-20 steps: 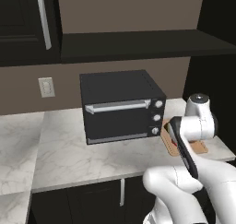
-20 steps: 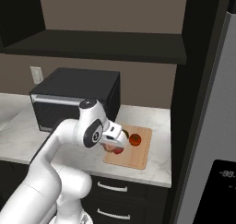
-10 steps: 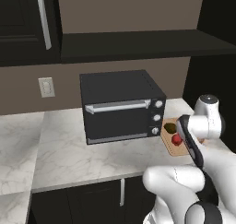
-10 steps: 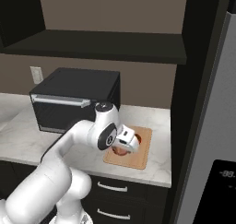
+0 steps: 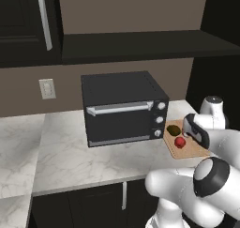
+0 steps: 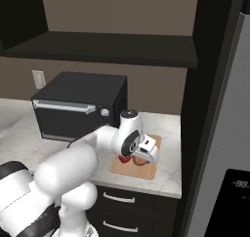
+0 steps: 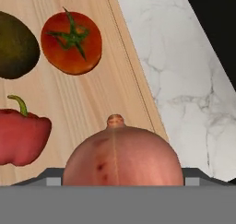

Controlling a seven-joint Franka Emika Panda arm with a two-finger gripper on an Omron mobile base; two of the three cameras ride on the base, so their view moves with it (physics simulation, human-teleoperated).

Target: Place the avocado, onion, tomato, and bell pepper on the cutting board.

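hand view: the onion (image 7: 122, 154) sits between the spread gripper (image 7: 123, 177) fingers, close above the cutting board (image 7: 87, 105) near its marble-side edge. bare wood separates it from the tomato (image 7: 71, 42), avocado (image 7: 14, 45) and bell pepper (image 7: 20, 135). arm bent low over the board.

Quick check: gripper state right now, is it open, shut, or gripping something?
Gripper: closed on the onion, holding it over the cutting board; the onion sits right between the jaws.
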